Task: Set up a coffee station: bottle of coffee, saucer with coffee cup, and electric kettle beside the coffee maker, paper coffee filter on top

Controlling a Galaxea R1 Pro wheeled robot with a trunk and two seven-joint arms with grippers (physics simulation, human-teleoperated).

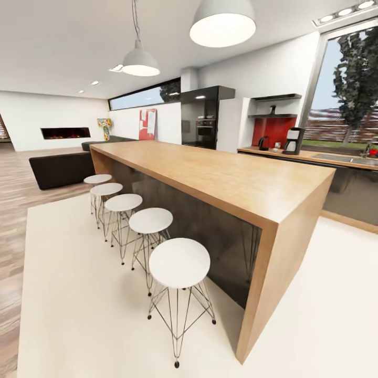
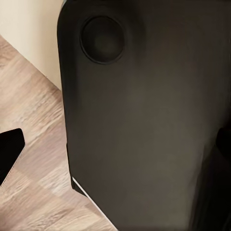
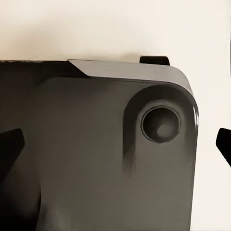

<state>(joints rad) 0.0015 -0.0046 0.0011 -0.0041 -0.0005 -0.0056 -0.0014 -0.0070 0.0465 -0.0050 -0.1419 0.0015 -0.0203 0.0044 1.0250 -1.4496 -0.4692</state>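
Note:
Far across the room, the black coffee maker (image 1: 293, 140) stands on the kitchen countertop (image 1: 315, 156) in front of a red backsplash. A dark electric kettle (image 1: 263, 143) sits to its left, with a small pale cup-like item (image 1: 277, 145) between them. On the lower wall shelf (image 1: 273, 115) above stands a small dark bottle (image 1: 272, 109). The filter and saucer are too small to make out. My left gripper (image 2: 115, 149) is open over the robot's dark base. My right gripper (image 3: 115, 144) is also open, with nothing between its fingers.
A long wooden island (image 1: 220, 178) stands between me and the countertop, with several white stools (image 1: 178, 262) along its near side. A cream rug (image 1: 79, 294) covers the floor here. A black oven column (image 1: 202, 118), a sink (image 1: 344, 157) and a dark sofa (image 1: 60, 168) lie beyond.

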